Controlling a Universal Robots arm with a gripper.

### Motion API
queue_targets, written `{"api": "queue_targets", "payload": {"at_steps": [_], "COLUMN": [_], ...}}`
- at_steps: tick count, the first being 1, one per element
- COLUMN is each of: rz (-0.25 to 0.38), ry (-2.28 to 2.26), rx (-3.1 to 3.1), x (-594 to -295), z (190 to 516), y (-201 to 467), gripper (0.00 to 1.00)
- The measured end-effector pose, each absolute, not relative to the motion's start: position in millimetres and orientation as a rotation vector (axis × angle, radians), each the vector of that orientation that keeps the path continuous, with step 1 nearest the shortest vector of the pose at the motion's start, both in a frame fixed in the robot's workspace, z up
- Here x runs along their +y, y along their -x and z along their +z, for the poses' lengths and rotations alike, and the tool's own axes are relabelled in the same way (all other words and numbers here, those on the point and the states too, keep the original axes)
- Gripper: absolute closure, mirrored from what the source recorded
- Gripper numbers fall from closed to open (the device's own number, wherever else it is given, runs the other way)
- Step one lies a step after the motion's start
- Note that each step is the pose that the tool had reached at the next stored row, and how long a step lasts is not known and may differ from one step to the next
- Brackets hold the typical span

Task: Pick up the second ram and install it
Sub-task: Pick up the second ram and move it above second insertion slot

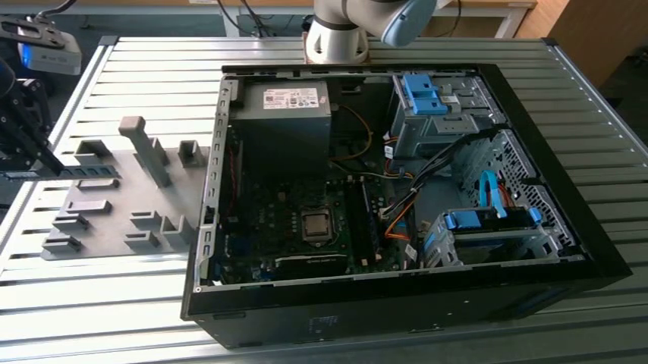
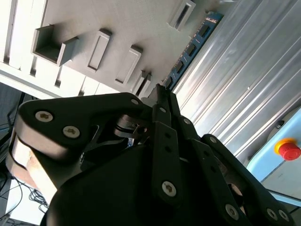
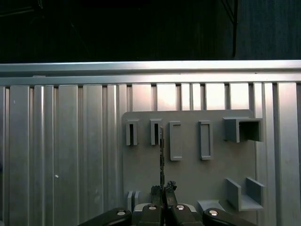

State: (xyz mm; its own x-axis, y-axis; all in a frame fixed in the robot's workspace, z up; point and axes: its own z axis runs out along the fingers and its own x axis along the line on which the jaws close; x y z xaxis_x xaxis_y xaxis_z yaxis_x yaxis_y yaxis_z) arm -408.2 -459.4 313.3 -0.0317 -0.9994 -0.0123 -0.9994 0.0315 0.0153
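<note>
Blue circuit board, likely light, stiff and brittle: the second ram (image 2: pixel 190 49) sits pinched by its flat faces near the middle in the gripper (image 3: pixel 162 188). It is over the grey holder plate (image 3: pixel 188 174), at the exterior view's left.

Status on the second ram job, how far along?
Done: the ram is picked, with the gripper shut near its middle, and it looks clear of the holder plate slots. In hand: it is held over the plate, at the exterior view's left of the case. Left: the install; it is not yet on the motherboard.
</note>
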Motion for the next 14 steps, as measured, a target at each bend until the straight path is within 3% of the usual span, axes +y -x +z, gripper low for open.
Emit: {"api": "queue_targets", "payload": {"at_steps": [14], "rz": [-0.03], "ry": [-2.185], "rx": [-2.255], "x": [-459.4], "z": [323.3], "y": [408.2], "gripper": [0.86]}}
